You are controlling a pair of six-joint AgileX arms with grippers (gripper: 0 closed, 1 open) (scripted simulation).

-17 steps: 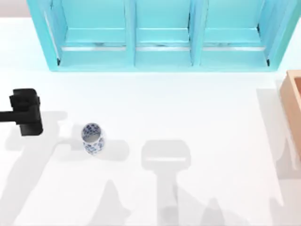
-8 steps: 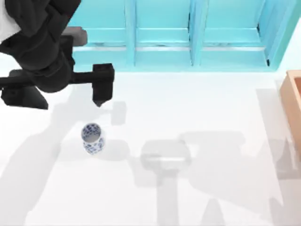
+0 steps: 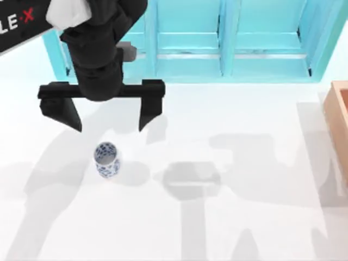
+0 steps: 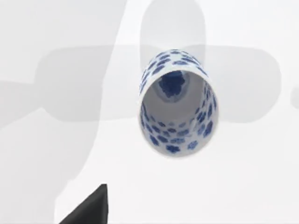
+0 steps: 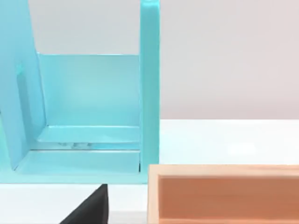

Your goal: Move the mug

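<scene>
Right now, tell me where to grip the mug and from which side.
Grip the mug across its round wall, coming down from above. It stands upright with no handle showing, and the left gripper hangs over it, jaws open wider than the mug.

Mug (image 3: 106,160): upright on the table (image 3: 228,228), left part, well in front of the shelf unit.
Left gripper (image 3: 107,124): above the table just behind the mug, fingers spread wide, one to each side of the mug's line, no contact.
Shelf unit (image 3: 187,41): along the table's back edge, three compartments side by side.
Wooden box (image 3: 339,122): at the table's right edge, in front of the shelf unit's right end, far from the mug.
</scene>
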